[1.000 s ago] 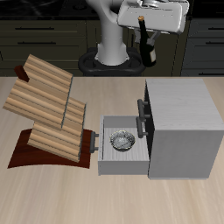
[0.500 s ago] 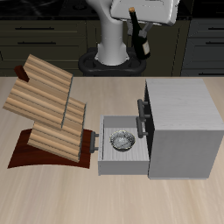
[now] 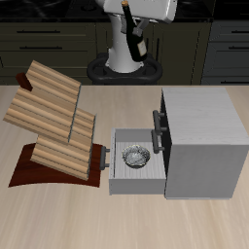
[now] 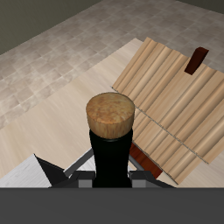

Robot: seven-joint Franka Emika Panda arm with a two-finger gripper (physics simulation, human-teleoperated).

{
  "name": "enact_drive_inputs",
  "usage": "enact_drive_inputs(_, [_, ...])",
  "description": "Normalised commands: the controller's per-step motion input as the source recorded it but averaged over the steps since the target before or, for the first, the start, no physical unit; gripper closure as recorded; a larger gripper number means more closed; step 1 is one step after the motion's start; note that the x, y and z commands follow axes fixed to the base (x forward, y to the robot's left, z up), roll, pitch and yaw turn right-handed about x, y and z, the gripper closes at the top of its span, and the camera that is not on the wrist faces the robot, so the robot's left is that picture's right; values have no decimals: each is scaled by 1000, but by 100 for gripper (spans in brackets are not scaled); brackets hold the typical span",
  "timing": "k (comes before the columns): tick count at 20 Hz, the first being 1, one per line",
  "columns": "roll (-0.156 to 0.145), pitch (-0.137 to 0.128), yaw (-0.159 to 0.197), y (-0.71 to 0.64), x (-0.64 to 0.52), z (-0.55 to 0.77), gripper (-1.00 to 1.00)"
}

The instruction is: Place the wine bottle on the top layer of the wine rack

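Observation:
My gripper [image 3: 133, 21] is high above the back of the table and shut on the wine bottle [image 3: 135, 43], a dark glass bottle that hangs below it, tilted. In the wrist view the bottle [image 4: 111, 156] fills the middle, its cork cap [image 4: 110, 113] facing the camera. The wine rack stands near the table's side edge; its top layer [image 3: 43, 95] is a slanted slab of light-brown slats, also seen in the wrist view [image 4: 175, 90]. The bottle is well above the rack and apart from it.
A grey cabinet [image 3: 202, 139] stands on the table with its drawer [image 3: 132, 171] pulled open, and a small metal bowl [image 3: 134, 155] lies in the drawer. The rack's dark reddish base [image 3: 39, 169] rests near the side edge. The robot's base [image 3: 122, 66] is at the back.
My gripper has carried the bottle sideways over the back of the table, toward the rack's side, and the bottle has tilted further. Nothing else has moved.

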Motion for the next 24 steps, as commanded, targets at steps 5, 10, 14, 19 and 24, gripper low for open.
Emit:
enact_drive_inputs(5, [-62, -14, -49, -399, 19, 128, 100])
enact_drive_inputs(10, [-84, -3, -74, -434, 54, 16, 100])
enact_drive_inputs(14, [-86, 2, -95, -349, 83, -87, 100])
enact_drive_inputs(19, [-114, 8, -159, -502, 48, -168, 100])
enact_drive_inputs(24, [-99, 7, -158, -418, -33, -179, 100])
